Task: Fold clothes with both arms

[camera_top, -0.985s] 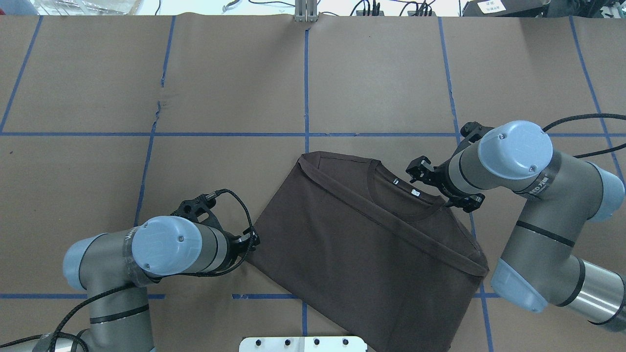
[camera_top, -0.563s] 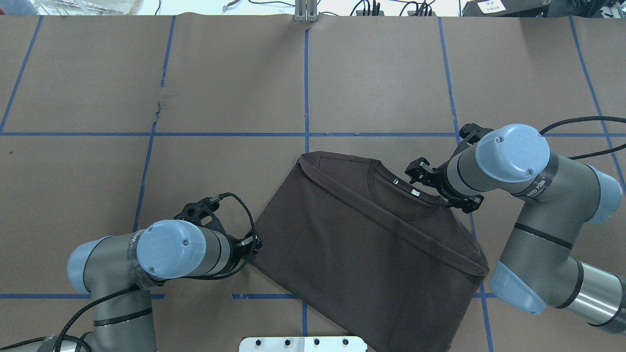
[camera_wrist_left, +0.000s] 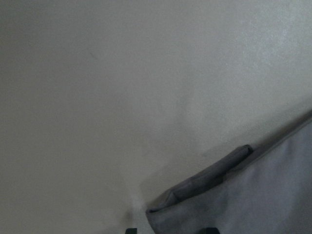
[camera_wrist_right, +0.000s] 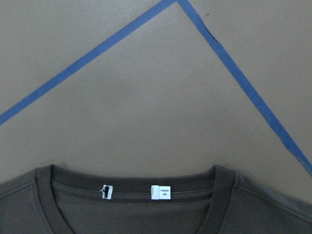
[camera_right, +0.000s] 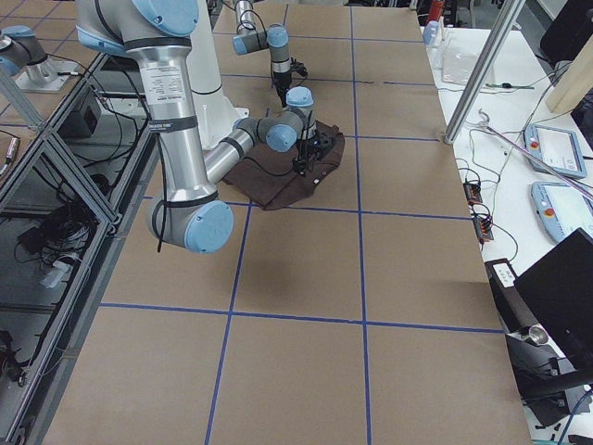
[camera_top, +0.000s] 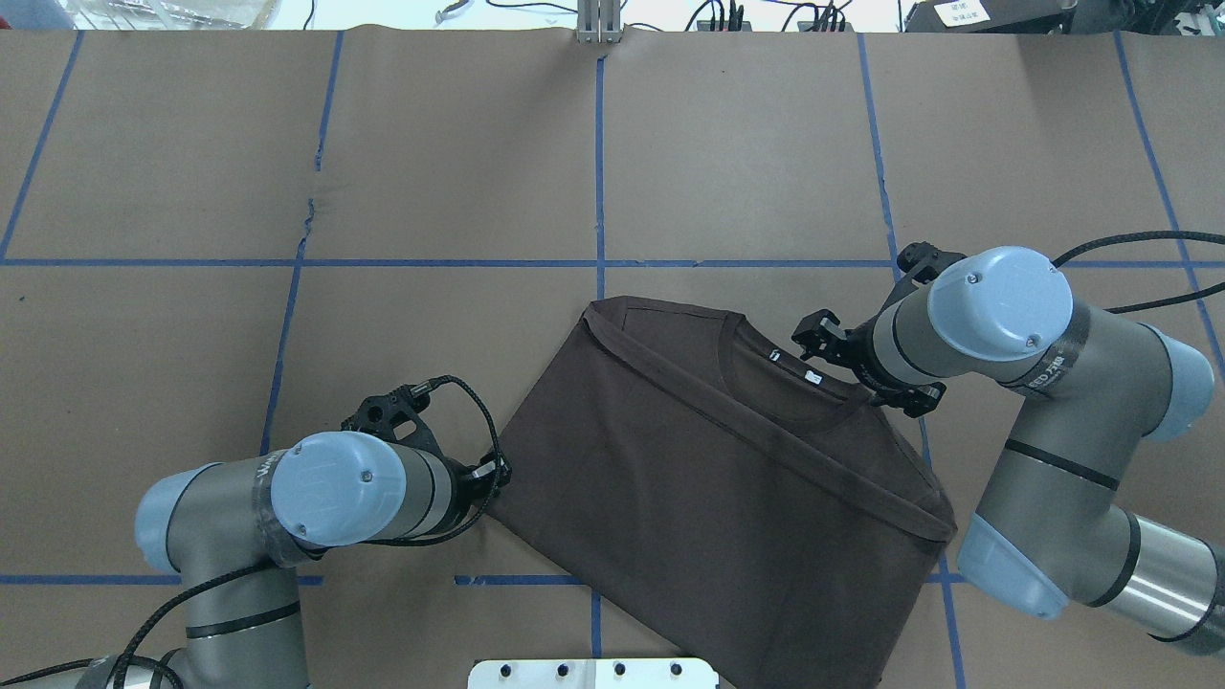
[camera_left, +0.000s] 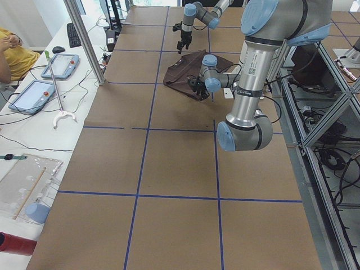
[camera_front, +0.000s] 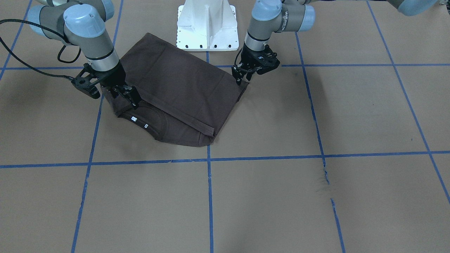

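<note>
Seen from overhead, the dark brown, part-folded cotton T-shirt is lying at 6 o'clock on the brown paper-covered table, its long axis running 10 to 4 o'clock. The black two-finger left gripper is straddling its 8 o'clock corner, part-open and empty, and the black right gripper, seemingly spread and empty, is hovering over its 1 o'clock collar.

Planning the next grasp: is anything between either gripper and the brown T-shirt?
Nothing visible does. The left gripper sits right at the folded corner of the T-shirt, and the right gripper hangs over the edge beside the collar. No other thing shows between them.
</note>
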### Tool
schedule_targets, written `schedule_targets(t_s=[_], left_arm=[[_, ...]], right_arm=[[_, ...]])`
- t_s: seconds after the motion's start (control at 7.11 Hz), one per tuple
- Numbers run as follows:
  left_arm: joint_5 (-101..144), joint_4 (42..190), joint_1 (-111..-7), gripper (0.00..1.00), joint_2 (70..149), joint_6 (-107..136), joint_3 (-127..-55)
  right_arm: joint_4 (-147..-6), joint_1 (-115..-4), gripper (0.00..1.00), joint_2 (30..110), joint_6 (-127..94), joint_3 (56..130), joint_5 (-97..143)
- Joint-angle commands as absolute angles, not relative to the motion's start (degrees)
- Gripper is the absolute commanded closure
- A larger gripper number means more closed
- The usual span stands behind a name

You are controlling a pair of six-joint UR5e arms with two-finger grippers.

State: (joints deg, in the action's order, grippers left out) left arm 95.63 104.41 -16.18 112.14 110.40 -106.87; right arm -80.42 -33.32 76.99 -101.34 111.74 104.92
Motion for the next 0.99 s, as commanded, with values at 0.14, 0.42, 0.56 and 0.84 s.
schedule_targets(t_s=[0.14,0.42,0.56,0.84], left_arm=[[95.0,104.3,-16.4,0.72,112.1,110.4,-106.7],[95.0,104.2,-17.3,1.00,112.1,110.3,-106.6],[95.1,104.2,-18.1,1.00,112.1,110.2,-106.8],[95.1,102.9,-19.0,1.00,112.1,106.5,-107.1]], right_arm=[[-80.4,-33.3,0.00,77.0,-101.7,112.1,104.9],[-80.4,-33.3,0.00,77.0,-101.8,112.1,104.9],[-80.4,-33.3,0.00,77.0,-101.8,112.0,104.9],[-80.4,-33.3,0.00,77.0,-101.8,111.9,104.9]])
